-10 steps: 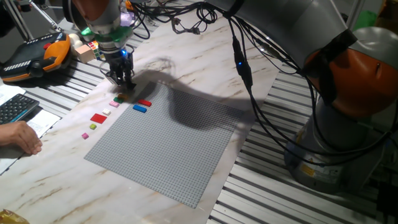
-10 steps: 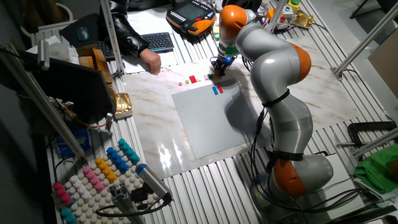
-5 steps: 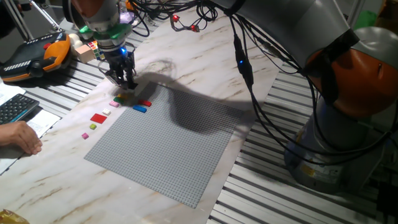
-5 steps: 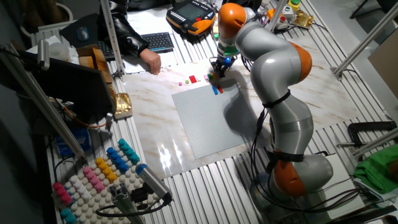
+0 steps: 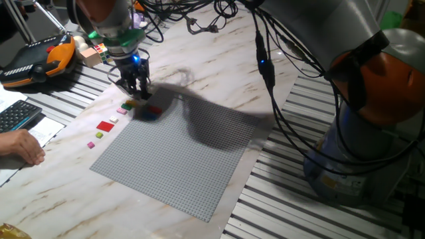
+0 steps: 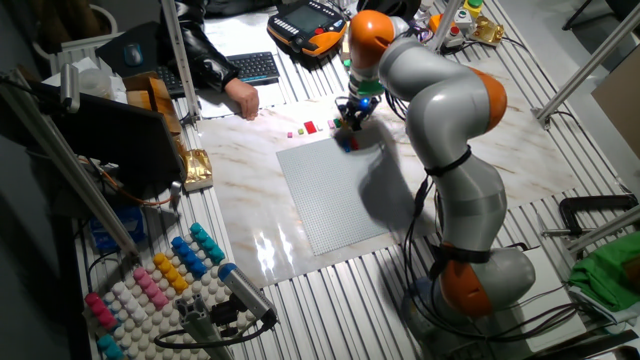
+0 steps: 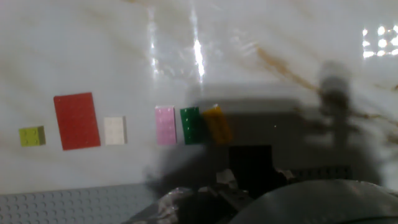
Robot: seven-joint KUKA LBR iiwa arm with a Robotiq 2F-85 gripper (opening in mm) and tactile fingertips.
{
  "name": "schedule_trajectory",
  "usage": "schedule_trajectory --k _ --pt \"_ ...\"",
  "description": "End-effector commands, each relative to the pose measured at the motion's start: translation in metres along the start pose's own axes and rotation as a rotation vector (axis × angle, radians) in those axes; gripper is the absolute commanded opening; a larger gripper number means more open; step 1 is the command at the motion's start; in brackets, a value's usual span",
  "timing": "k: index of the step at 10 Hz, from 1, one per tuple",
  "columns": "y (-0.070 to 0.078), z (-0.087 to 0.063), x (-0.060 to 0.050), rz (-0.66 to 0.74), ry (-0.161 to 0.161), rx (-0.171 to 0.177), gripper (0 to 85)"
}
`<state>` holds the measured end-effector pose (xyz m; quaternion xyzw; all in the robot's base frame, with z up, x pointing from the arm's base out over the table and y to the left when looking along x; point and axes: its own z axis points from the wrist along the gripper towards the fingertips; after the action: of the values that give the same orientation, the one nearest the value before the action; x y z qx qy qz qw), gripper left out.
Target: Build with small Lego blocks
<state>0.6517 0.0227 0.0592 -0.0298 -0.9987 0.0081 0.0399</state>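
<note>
A row of small Lego blocks lies on the marble beside the grey baseplate. In the hand view they are a yellow-green square, a large red plate, a white block, a pink block, a green block and an orange-yellow block. A black rectangle sits just below them, right in front of the blurred hand. I cannot tell whether it is held. My gripper hangs just above the plate's far corner. A red and a blue block lie there in its shadow.
A Rubik's cube and an orange teach pendant sit behind the gripper. A keyboard and a person's hand are at the left edge. Cables hang over the back. A rack of coloured pegs stands off the table.
The gripper has shifted a little to the right, from over the green and orange blocks toward the plate corner. Its shadow now covers the red and blue blocks.
</note>
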Motion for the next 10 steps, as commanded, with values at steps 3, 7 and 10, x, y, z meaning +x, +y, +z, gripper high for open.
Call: schedule_trajectory --k 3,7,10 --pt "0.008 0.004 0.015 0.022 -0.004 0.003 0.7" --pt "0.016 0.007 0.028 0.046 -0.006 0.0 0.7" --pt "0.022 0.015 0.039 0.052 -0.022 0.011 0.7"
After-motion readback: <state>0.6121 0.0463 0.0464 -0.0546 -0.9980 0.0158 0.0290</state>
